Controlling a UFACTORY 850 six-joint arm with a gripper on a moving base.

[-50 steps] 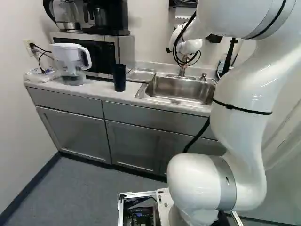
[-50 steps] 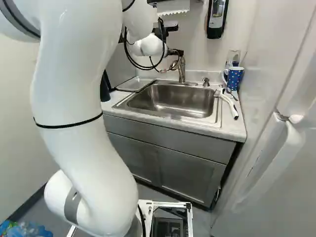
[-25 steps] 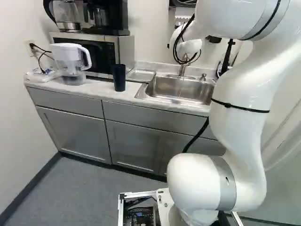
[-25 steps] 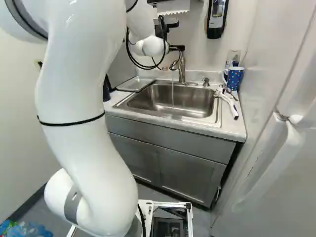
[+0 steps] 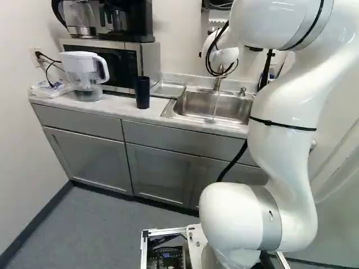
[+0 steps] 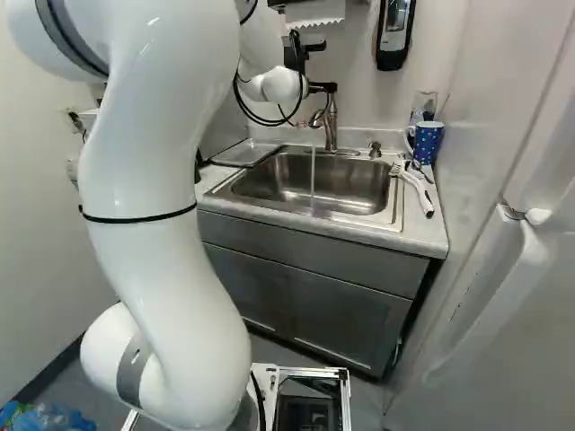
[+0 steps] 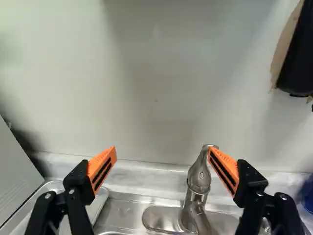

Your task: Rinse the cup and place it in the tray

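Note:
In the right base view the gripper [image 6: 323, 88] is level beside the top of the faucet [image 6: 331, 127], above the sink [image 6: 350, 187]. Seen from the wrist, the gripper [image 7: 162, 149] stands wide open and holds nothing; the faucet [image 7: 198, 178] rises close to one orange-padded finger. A stream of water [image 6: 313, 171] falls into the sink. The dark cup [image 5: 142, 93] stands upright on the counter, left of the sink in the left base view. Behind it, beside the basin, lies the metal tray [image 5: 168, 89], also partly visible as a tray [image 7: 99, 203] in the wrist view.
A polka-dot mug [image 6: 426, 142], a white-handled brush [image 6: 417, 189] and a soap pump [image 6: 375, 149] are near the sink. A water pitcher [image 5: 84, 72] and microwave [image 5: 143, 59] stand farther along the counter [image 5: 120, 108]. A dark dispenser [image 6: 395, 34] hangs on the wall.
Water has started running from the faucet. My upper arm has swung leftward in the left base view and rightward in the right one; the gripper has shifted slightly beside the faucet.

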